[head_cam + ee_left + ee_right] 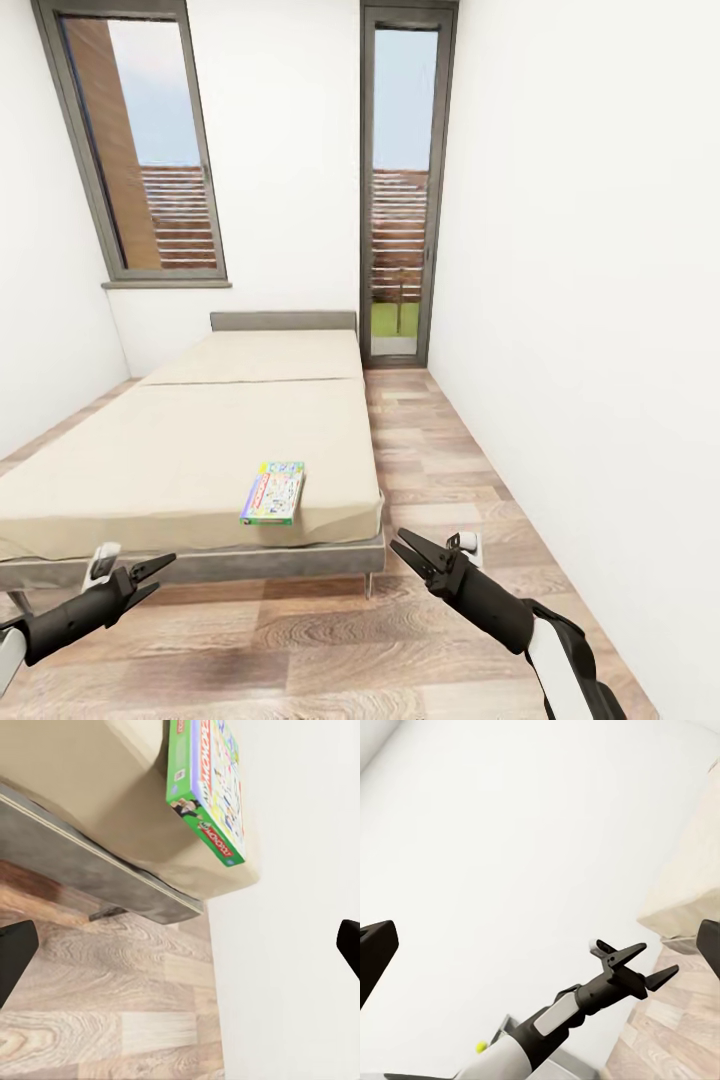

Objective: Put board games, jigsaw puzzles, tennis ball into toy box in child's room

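Green-and-white flat Monopoly game box (273, 493) lay near the cream bed's (180, 450) front edge — left claw (155, 574) and right claw (412, 551) both hung open, holding nothing.

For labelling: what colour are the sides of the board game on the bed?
Bright green, clearest in the left wrist view: board game.
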Available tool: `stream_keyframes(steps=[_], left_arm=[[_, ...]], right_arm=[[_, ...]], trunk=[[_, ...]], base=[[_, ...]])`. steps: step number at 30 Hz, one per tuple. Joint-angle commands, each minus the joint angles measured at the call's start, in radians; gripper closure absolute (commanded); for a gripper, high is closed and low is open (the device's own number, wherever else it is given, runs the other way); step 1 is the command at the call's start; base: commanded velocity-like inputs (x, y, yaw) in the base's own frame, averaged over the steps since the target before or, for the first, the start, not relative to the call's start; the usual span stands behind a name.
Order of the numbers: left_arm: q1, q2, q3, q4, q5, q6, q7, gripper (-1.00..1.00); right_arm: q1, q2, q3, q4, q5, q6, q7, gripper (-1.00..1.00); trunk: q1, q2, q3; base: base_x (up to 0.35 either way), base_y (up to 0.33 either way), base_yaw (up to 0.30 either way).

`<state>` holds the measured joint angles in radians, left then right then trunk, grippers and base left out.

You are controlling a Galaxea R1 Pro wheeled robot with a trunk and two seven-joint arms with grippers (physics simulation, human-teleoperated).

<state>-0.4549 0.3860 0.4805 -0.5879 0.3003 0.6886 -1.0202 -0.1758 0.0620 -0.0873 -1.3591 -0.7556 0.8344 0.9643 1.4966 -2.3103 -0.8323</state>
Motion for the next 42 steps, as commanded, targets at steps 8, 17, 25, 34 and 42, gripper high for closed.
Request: stream_keyframes(steps=[8,17,25,34,42], left_arm=[[-0.001,-0.006,0.001,0.000,0.004,0.007,-0.002,-1.00],[0.000,-0.008,0.001,0.000,0.004,0.008,-0.003,-1.00],[-0.001,-0.011,0.000,0.000,0.003,0.008,-0.003,-1.00],[-0.001,-0.012,0.000,0.000,0.003,0.008,-0.003,-1.00],[-0.001,-0.012,0.000,0.000,0.003,0.007,-0.003,-1.00]], right_arm=[[-0.001,0.001,-0.002,0.000,-0.001,0.005,0.002,-1.00],[-0.001,0.001,-0.002,0.000,-0.001,0.005,0.002,-1.00],[-0.001,0.001,-0.002,0.000,-0.001,0.005,0.002,-1.00],[-0.001,0.001,-0.002,0.000,-0.001,0.005,0.002,-1.00],[-0.001,0.001,-0.002,0.000,-0.001,0.005,0.002,-1.00]], trunk=[[0.008,-0.015,-0.007],[0.008,-0.015,-0.007],[0.008,-0.015,-0.007],[0.008,-0.015,-0.007],[0.008,-0.015,-0.007]], base=[[0.000,0.000,0.000],[0.000,-0.002,0.000],[0.000,-0.147,0.000],[0.022,-0.199,0.000],[0.163,-0.181,0.000]])
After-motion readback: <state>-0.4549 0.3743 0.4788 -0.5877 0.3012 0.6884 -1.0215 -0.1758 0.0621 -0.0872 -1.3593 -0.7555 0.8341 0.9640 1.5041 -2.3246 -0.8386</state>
